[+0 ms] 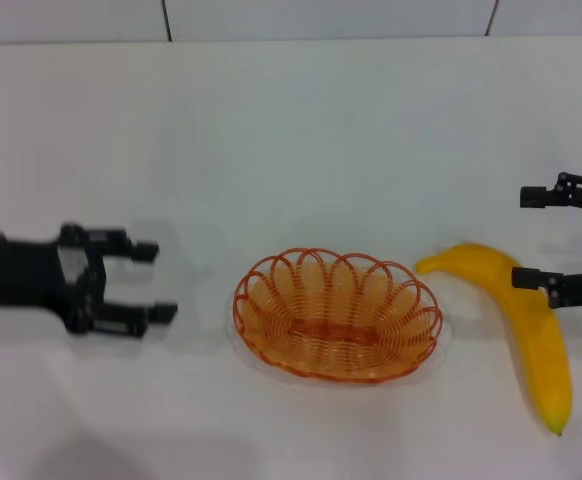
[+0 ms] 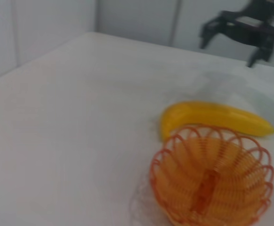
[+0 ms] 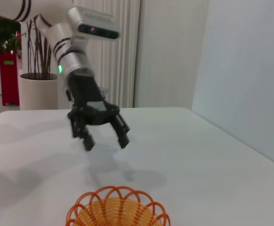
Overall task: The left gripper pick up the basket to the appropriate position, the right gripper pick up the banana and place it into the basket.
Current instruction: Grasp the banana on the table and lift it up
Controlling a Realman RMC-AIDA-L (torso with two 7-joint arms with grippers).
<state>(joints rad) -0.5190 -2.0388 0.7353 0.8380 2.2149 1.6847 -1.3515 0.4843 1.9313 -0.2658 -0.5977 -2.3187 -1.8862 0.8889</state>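
The orange wire basket (image 1: 271,282) sits at the table's front middle, empty. The yellow banana (image 1: 531,335) lies on the table just right of it, stem end toward the basket. My left gripper (image 1: 158,282) is open and empty, left of the basket with a gap, fingertips pointing at it. My right gripper (image 1: 523,237) is open at the right edge, and its lower finger overlaps the banana's upper part. The left wrist view shows the basket (image 2: 157,169), the banana (image 2: 212,115) and the right gripper (image 2: 229,49) beyond. The right wrist view shows the left gripper (image 3: 105,141) above the table behind the basket (image 3: 113,190).
The white table (image 1: 291,150) stretches bare behind the basket to a white wall. In the right wrist view a potted plant (image 3: 36,80) and a red object (image 3: 10,77) stand beyond the table's far edge.
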